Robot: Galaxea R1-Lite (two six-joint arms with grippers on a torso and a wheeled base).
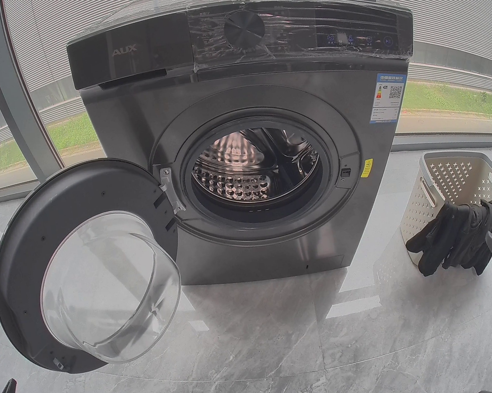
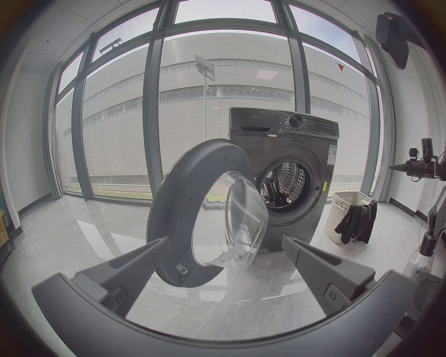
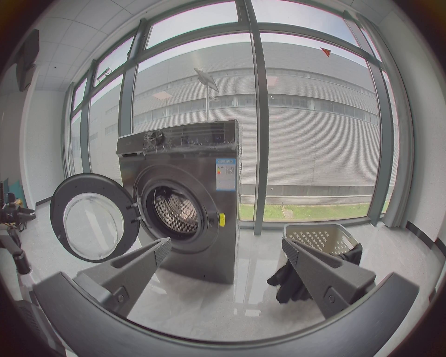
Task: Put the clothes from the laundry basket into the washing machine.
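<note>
One washing machine (image 1: 251,146), door (image 1: 83,267) open. One laundry basket (image 1: 462,173) beside it, one black garment (image 1: 463,232) over rim. Left pincer (image 2: 224,241), right pincer (image 3: 225,241) apart, empty.

The pale grey marble floor (image 1: 346,335) is glossy with daylight. Tall windows (image 3: 316,139) in dark frames (image 3: 262,139) fill the far side. Outside stand a ribbed grey building (image 2: 223,69), a lamp post (image 2: 205,93) and grass (image 1: 453,99). White walls (image 2: 28,139) flank left and right.

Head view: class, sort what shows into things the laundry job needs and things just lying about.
Needed: grey front-loading washing machine, its round open door, white perforated plastic laundry basket, black clothes draped over its rim.
Just there: blue-and-white label, yellow sticker, grey marble floor.
</note>
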